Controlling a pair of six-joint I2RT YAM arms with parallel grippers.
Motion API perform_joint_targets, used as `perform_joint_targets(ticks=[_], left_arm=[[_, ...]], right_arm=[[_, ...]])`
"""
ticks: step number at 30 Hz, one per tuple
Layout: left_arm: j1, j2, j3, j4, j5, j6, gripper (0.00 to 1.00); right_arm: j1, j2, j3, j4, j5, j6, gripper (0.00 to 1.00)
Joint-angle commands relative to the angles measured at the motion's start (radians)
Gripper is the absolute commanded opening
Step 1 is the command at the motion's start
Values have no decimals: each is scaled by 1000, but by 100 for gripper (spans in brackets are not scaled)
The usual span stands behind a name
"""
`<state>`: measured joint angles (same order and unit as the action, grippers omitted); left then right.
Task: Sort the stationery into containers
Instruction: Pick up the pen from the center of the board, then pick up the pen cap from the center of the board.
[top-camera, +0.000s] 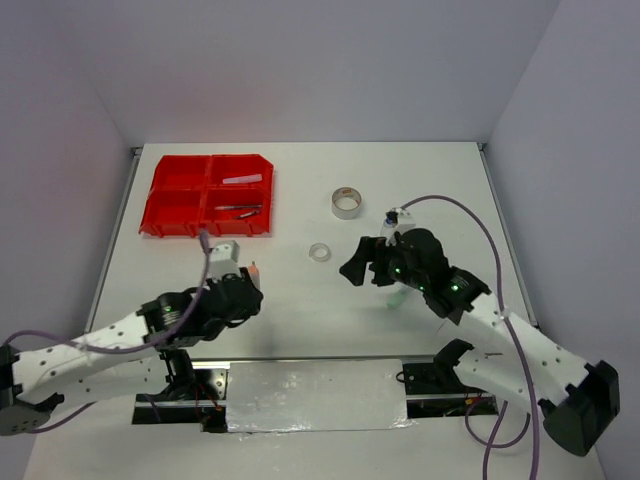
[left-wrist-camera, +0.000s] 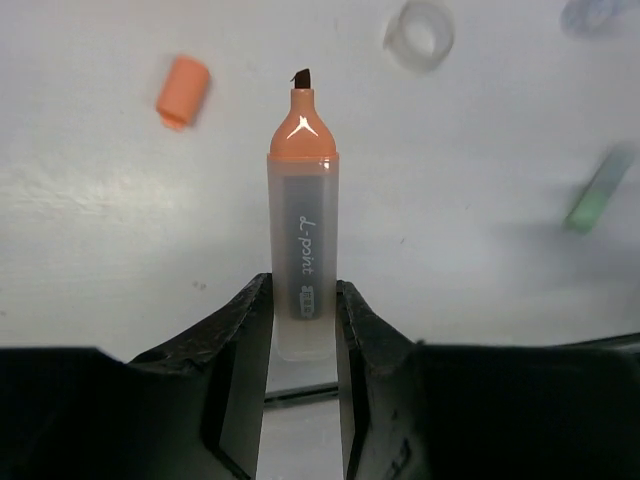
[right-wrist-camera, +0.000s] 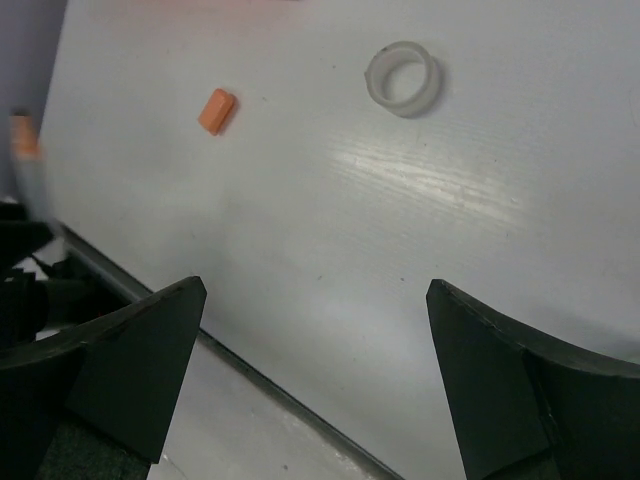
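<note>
**Entry: stationery sort, status part done**

- **Containers.** A red organiser tray (top-camera: 175, 228) is set at the far left of the tabletop (top-camera: 300, 330).
  - Thin dark pens (top-camera: 237, 210) are seen in its near-right compartment.
  - A pale flat piece (top-camera: 242, 180) is seen in the far-right compartment; its kind cannot be told.
  - The two left compartments appear bare, though tiny pieces cannot be ruled out.
- **In hand.** An orange-tipped marker (left-wrist-camera: 303, 230), uncapped, is clamped by its barrel in the left gripper (left-wrist-camera: 303, 310), a little short of the tray's near edge. It is lifted clear of the tabletop.
- **Right gripper** (right-wrist-camera: 315, 380). It is spread wide with nothing held, over the tabletop right of centre.
- **Outstanding, loose on the tabletop:**
  - grey tape roll (top-camera: 347, 201)
  - clear tape ring (right-wrist-camera: 402, 78)
  - blue-capped bottle (top-camera: 391, 217), partly hidden by the right arm
  - green marker (left-wrist-camera: 597, 190), blurred
  - orange cap (right-wrist-camera: 216, 110)
- **Assessment.** Less than half of the sort is judged complete. Delivery of the held marker to a compartment is judged the step in hand, and five loose items are left after it.
</note>
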<state>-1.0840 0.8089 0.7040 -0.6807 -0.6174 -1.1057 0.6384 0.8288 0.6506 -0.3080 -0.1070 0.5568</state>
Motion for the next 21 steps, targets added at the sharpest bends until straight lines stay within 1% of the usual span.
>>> perform_joint_targets(ticks=[1, 2, 3, 4, 5, 6, 7, 8, 9, 10, 11, 12, 13, 14, 16, 18, 19, 21], left_arm=[[-5, -103, 151, -225, -240, -49, 0], [-5, -112, 187, -268, -330, -54, 0], [-5, -120, 227, -331, -359, -39, 0], [-5, -129, 297, -344, -384, -7, 0], [-5, -135, 327, -350, -427, 66, 0], [-5, -145, 356, -335, -445, 111, 0], [-5, -172, 361, -321, -461, 188, 0], [-5, -191, 359, -304, -481, 222, 0], [-5, -214, 341, -248, -478, 268, 0], [-5, -265, 327, -215, -466, 314, 0], [-7, -292, 313, -195, -453, 361, 0], [-7, -353, 283, -142, -421, 403, 0], [-7, -385, 263, -113, -398, 403, 0], [-7, -416, 243, -80, -378, 441, 0], [-7, -503, 204, -8, -315, 489, 0], [-7, -548, 184, 27, -274, 523, 0], [-7, -575, 183, 32, -269, 524, 0], [-7, -586, 184, 10, -271, 515, 0]], right_arm=[[81, 212, 142, 75, 123, 15, 100], [154, 269, 179, 57, 188, 31, 100], [187, 327, 220, 46, 240, 54, 100], [211, 386, 304, 38, 309, 102, 100], [243, 506, 346, 27, 326, 126, 100], [254, 567, 438, 18, 339, 171, 100], [265, 686, 489, -23, 378, 202, 99], [285, 740, 538, -48, 412, 234, 99], [294, 792, 629, -68, 441, 264, 99], [302, 841, 674, -91, 467, 325, 99], [314, 924, 710, -130, 508, 351, 99], [322, 961, 774, -161, 527, 403, 98], [328, 996, 803, -175, 542, 426, 98], [336, 1060, 857, -184, 561, 442, 98], [360, 1124, 914, -190, 566, 453, 95], [382, 1220, 1016, -215, 555, 456, 94], [391, 1253, 1056, -259, 559, 462, 93], [411, 1329, 1147, -290, 579, 474, 92]])
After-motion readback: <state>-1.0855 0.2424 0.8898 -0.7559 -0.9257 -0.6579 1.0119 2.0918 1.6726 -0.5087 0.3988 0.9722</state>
